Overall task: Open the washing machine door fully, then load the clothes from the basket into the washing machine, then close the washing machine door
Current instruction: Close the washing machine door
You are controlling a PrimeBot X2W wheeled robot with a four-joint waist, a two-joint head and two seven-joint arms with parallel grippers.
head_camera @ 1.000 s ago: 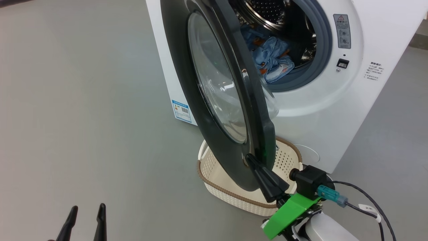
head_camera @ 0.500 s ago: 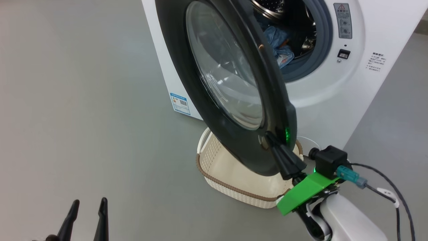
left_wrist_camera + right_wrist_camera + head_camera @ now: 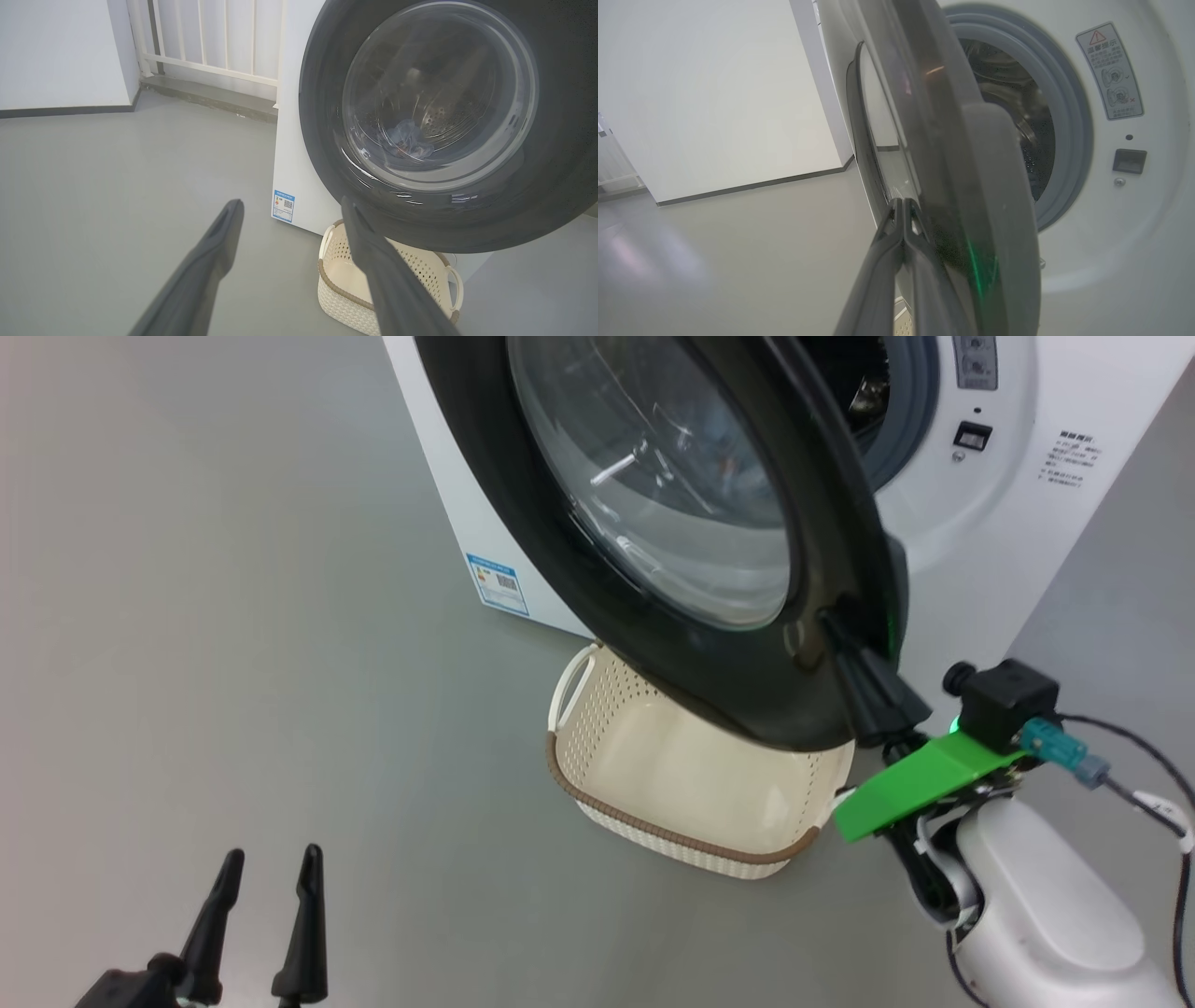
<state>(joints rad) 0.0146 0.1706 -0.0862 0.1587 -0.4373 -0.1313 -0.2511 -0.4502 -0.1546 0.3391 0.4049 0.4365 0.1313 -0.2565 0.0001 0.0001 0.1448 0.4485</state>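
washing machine (image 3: 980, 551) far right, on grey floor | washing machine door (image 3: 672, 504) ajar, standing out above basket | basket (image 3: 635, 840) on floor just before machine | clothes (image 3: 411, 140) in drum, seen through door glass | right gripper (image 3: 829, 621) jaws closed, tips against door's black rim, lower right | left gripper (image 3: 273, 854) near left; jaws wide apart, holding nothing

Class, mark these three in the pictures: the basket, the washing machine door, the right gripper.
basket (image 3: 691, 784), head view, bare inside floor.
washing machine door (image 3: 672, 495), head view, glass porthole.
right gripper (image 3: 834, 627), head view, shut fingertips against door rim.
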